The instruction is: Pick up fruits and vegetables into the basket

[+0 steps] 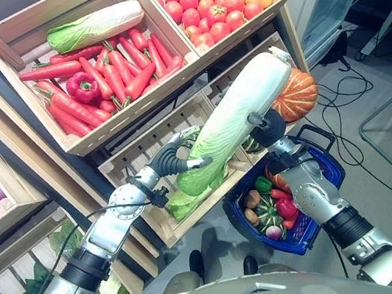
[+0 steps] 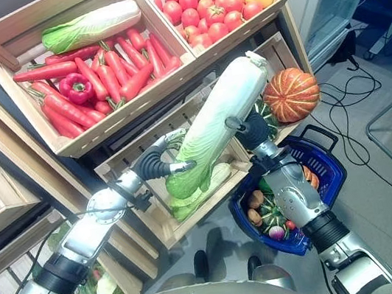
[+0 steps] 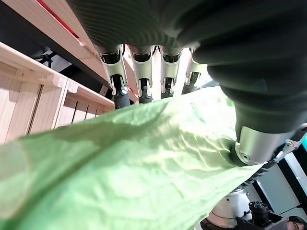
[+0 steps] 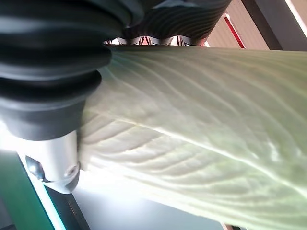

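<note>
Gripping napa cabbage at leafy end, left robot hand, right robot hand clasping mid-stalk, above blue basket

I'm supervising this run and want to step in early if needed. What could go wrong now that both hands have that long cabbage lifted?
1. The long pale-green napa cabbage is about as long as the blue plastic basket, which already holds vegetables; it may overhang or tip out.
2. The left hand grips only soft leaves at the green end, which could tear or slip.
3. The right hand holds it tilted beside the orange ribbed pumpkin; swinging down might knock it.
</note>
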### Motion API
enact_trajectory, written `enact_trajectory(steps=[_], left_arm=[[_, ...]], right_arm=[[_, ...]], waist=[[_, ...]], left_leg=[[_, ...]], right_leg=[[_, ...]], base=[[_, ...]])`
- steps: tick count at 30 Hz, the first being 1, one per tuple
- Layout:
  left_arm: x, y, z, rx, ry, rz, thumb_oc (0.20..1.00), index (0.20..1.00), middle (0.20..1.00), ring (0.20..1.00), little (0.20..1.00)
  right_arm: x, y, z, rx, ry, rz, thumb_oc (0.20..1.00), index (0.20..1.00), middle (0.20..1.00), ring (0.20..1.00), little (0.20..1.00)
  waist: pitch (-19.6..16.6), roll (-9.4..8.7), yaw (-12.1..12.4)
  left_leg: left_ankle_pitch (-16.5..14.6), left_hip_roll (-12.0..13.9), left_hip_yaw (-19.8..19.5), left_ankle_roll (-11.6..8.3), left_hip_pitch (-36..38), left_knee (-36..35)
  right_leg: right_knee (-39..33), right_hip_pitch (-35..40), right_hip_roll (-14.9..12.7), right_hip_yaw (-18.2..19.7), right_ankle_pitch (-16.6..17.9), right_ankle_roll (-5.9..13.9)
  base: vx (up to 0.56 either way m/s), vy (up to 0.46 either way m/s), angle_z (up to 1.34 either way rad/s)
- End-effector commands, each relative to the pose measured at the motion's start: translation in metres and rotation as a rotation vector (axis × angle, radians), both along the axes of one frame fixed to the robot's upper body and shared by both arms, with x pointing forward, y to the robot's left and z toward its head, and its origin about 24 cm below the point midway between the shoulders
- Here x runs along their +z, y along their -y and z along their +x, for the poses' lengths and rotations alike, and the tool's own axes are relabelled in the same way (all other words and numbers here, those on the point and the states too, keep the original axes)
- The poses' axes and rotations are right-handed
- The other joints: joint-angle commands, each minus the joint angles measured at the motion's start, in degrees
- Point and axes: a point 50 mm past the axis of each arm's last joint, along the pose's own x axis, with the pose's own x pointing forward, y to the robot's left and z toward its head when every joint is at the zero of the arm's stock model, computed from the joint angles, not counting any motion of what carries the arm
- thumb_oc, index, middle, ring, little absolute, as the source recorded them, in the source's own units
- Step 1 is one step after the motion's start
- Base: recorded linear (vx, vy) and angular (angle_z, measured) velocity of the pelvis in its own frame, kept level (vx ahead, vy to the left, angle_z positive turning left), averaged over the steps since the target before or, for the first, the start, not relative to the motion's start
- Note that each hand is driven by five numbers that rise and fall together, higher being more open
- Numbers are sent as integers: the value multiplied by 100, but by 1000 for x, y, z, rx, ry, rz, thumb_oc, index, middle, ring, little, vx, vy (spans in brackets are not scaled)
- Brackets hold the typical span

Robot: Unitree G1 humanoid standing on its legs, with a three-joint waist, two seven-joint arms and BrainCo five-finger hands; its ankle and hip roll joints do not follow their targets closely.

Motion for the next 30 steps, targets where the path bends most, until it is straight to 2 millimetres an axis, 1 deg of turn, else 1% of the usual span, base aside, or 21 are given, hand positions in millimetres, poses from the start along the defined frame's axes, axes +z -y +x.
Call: enact_trajectory(steps=[1,3,7,8,9,10,11,17,21,23,24,26,27,28,30], left_arm=[[6,-8,7,21,-5,-20,200,200,200,200,200],[0,-14,7,55,-48,-12,200,200,200,200,200],[-5,-21,10,135,-45,2,200,200,200,200,200],[-5,-23,10,155,-37,11,435,435,435,435,435],[-5,-27,11,189,-23,18,624,624,624,624,624],[-6,-31,11,215,-16,24,918,918,918,918,918],[-6,-35,12,247,-3,30,1000,1000,1000,1000,1000],[-4,-58,13,437,108,72,1000,1000,1000,1000,1000],[6,-69,19,535,205,75,1000,1000,1000,1000,1000],[17,-75,25,625,295,49,1000,1000,1000,1000,1000],[20,-76,26,654,317,43,1000,1000,1000,1000,1000],[30,-80,31,735,400,-2,1000,1000,1000,1000,1000],[32,-81,32,749,417,-9,1000,1000,1000,1000,1000],[37,-80,34,770,442,-24,1000,1000,1000,1000,1000],[41,-78,36,802,480,-53,1000,1000,1000,1000,1000]], right_arm=[[21,-6,-6,80,125,40,200,200,200,200,200],[20,-4,-7,64,114,58,200,200,200,200,200],[14,0,-6,8,81,74,200,200,200,200,200],[13,1,-6,-10,72,79,200,200,200,200,200],[11,3,-6,-35,61,82,200,200,200,200,200],[9,5,-5,-60,51,81,200,200,200,200,200],[7,7,-5,-87,42,78,200,200,200,200,200],[-4,22,-7,-253,-8,42,200,200,200,200,200],[-4,33,-4,-350,-5,23,200,200,200,200,200],[-2,42,3,-439,0,18,200,200,200,200,200],[-2,44,5,-461,-3,21,200,200,200,200,200],[2,53,9,-570,5,38,200,200,200,200,200],[2,57,10,-607,3,36,200,200,200,200,200],[4,63,13,-673,-4,39,200,200,200,200,200],[3,75,16,-828,-50,45,200,200,200,200,200]], waist=[[-229,-205,98],[-227,-198,98],[-203,-195,97],[-194,-196,97],[-179,-194,95],[-167,-193,94],[-155,-194,95],[46,-172,71],[323,-155,49],[602,-135,25],[676,-133,18],[1058,-126,-21],[1138,-125,-30],[1301,-123,-35],[1549,-129,-49]], left_leg=[[-757,-182,138,203,154,9],[-753,-180,142,205,145,9],[-757,-177,162,211,151,9],[-757,-176,172,214,154,9],[-756,-177,180,217,152,9],[-752,-179,188,218,142,9],[-720,-184,195,221,104,9],[-728,-176,254,227,-31,96],[-761,-166,279,216,-202,232],[-776,-164,294,203,-427,412],[-784,-166,311,200,-494,492],[-821,-164,355,136,-906,999],[-835,-156,369,124,-999,1124],[-850,-152,360,97,-1190,1367],[-972,-126,372,34,-1602,1991]], right_leg=[[22,-233,-242,72,66,564],[22,-248,-242,74,68,561],[22,-247,-244,79,65,561],[22,-248,-241,86,63,557],[22,-250,-235,98,62,550],[23,-261,-231,106,64,548],[33,-300,-230,110,82,540],[238,-485,-215,120,0,504],[413,-673,-200,123,-76,464],[617,-908,-177,112,-137,409],[705,-978,-176,105,-160,397],[1206,-1317,-158,65,-304,331],[1325,-1405,-160,60,-331,321],[1560,-1564,-176,53,-367,292],[2081,-1925,-216,42,-479,244]], base=[[0,0,0],[0,0,0],[0,0,0],[0,0,0],[0,0,0],[7,-3,-3],[2,-3,-7],[-2,0,-4],[-103,-2,-4],[-188,-4,-2],[-192,-6,-5],[-233,-17,-7],[-214,-28,-3],[-176,-32,1],[-174,-44,7]])
